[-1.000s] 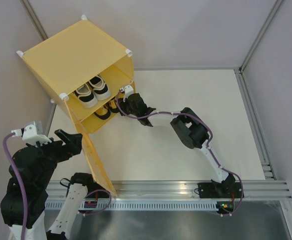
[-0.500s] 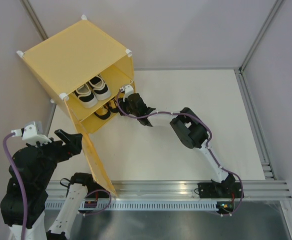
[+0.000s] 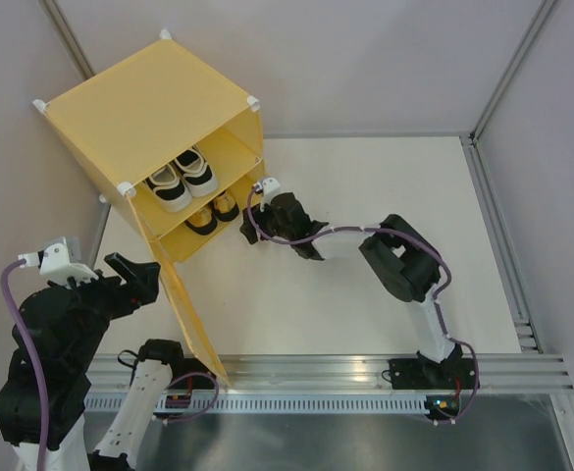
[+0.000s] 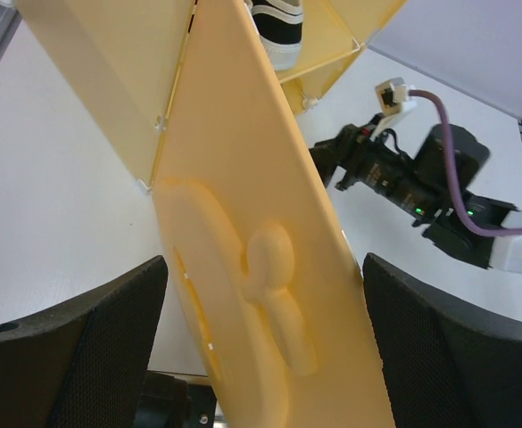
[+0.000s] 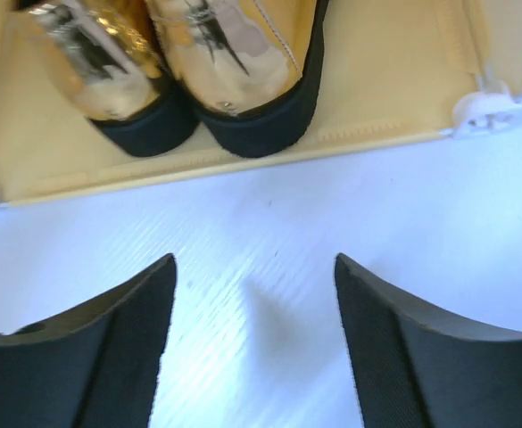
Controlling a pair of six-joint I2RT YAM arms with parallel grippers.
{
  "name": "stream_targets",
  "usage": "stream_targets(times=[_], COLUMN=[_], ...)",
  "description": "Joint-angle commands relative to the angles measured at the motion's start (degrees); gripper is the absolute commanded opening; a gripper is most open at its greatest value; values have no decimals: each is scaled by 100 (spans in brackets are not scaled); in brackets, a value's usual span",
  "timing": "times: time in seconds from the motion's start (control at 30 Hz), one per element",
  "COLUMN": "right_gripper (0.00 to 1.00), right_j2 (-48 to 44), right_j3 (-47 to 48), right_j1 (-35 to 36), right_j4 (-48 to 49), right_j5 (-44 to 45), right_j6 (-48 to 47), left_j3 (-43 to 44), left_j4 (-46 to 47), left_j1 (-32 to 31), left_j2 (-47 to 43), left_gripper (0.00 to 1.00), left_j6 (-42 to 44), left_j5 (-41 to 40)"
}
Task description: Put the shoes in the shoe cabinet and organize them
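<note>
The yellow shoe cabinet (image 3: 139, 108) stands at the table's back left with its door (image 3: 188, 319) swung open toward me. Two white-and-black sneakers (image 3: 181, 179) sit side by side on its upper shelf. Two gold shoes (image 3: 213, 212) stand toes outward in the lower compartment; in the right wrist view they are close together (image 5: 100, 62) (image 5: 234, 53). My right gripper (image 5: 253, 263) is open and empty over the white table, just outside that compartment (image 3: 250, 224). My left gripper (image 4: 262, 266) is open, its fingers either side of the door's embossed face (image 4: 243, 223).
The white table (image 3: 385, 196) runs right to a metal frame post (image 3: 478, 137). An aluminium rail (image 3: 365, 378) crosses the near edge by the arm bases. Grey walls close in behind and on both sides of the cabinet.
My right gripper has opened and drawn back to the right out of the lower compartment, leaving both gold shoes inside. The left arm and door have barely moved.
</note>
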Motion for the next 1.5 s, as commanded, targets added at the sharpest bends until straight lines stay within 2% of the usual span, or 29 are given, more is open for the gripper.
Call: stream_targets(times=[0.0, 0.07, 0.1, 0.17, 0.33, 0.53, 0.77, 0.97, 1.03, 1.07, 1.23, 1.33, 1.47], right_gripper=[78, 84, 91, 98, 98, 98, 98, 98, 98, 98, 98, 98, 98], right_j2=[-1387, -1791, -2228, -2617, -3883, -5244, -6379, -7022, -7224, -7408, -7585, -7726, -8042], right_j3=[-721, -978, -1179, -1278, -1541, -2095, -2508, -2658, -2658, -2658, -2710, -2789, -2930], right_j1=[-18, -18, -18, -27, -18, -27, -18, -18, -27, -18, -9, -1, 8], right_j4=[222, -111, -226, -735, -1790, -2370, -3012, -3461, -3558, -3602, -3664, -3681, -3778], right_j5=[-132, -62, 52, 262, 694, 914, 1143, 1020, 748, 295, -43, -17, 421], right_j6=[-44, -97, -123, -325, -712, -826, -862, -748, -747, -747, -739, -677, -589], left_j3=[188, 206, 223, 232, 337, 452, 171, 153, 162, 249, 364, 329, 680], left_j4=[-195, -160, -151, -125, -54, 314, 1158, 1754, 1993, 2542, 3100, 3671, 3813], left_j1=[2, 2, 3, 3, -6, 3, 3, 3, 3, 3, -6, 3, 3], left_j2=[136, 163, 197, 207, 259, 505, 856, 1305, 1480, 1759, 2306, 2623, 2843], left_gripper=[92, 92, 92, 92, 92, 92, 92, 92, 92, 92, 92, 92, 92], left_j6=[63, 36, 1, -17, -78, -131, -509, -780, -851, -913, -1018, -1010, -756], left_j5=[-78, -52, -8, 36, 115, 414, 1353, 1924, 2013, 2075, 2303, 2260, 2154])
